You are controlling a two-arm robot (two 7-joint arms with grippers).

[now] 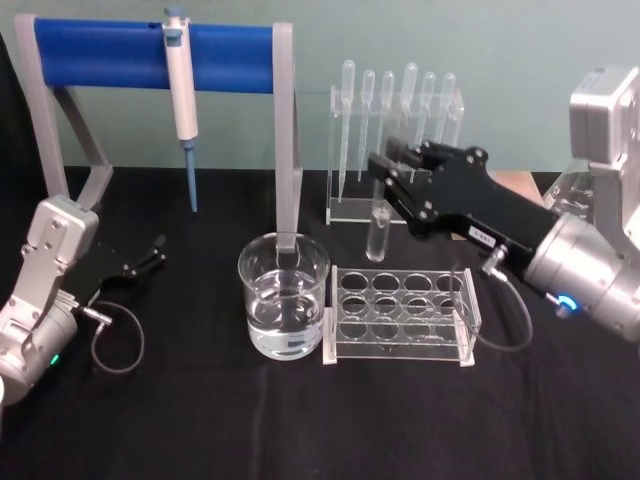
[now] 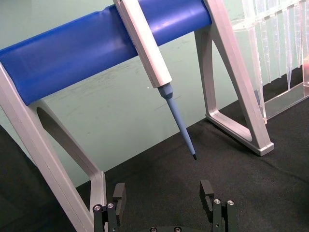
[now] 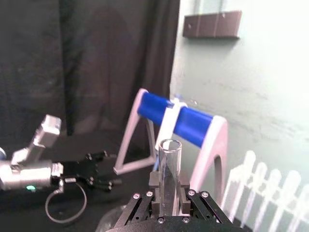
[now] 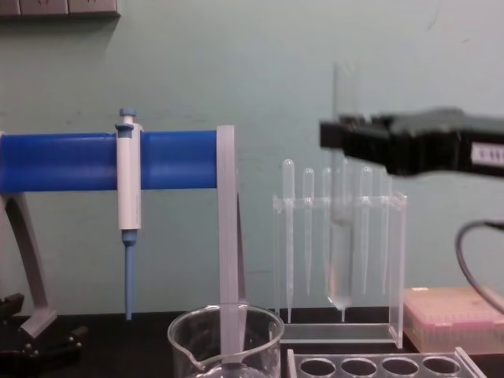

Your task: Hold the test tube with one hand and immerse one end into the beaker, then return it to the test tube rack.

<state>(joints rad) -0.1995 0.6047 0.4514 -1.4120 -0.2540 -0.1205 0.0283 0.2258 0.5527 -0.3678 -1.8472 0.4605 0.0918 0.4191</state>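
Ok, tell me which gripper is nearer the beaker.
Right. The right gripper holds the test tube in the air just behind and right of the beaker; the left gripper rests open on the table farther off to its left.

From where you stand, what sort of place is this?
Most likely a laboratory bench: a beaker holding clear liquid, a rack of plastic pipettes, and a test tube held upright in the right end effector.

Head above, chest low, wrists close

one test tube [image 1: 378, 235], one beaker [image 1: 284, 296], six pipettes [image 1: 398, 85], one pipettor [image 1: 182, 95]
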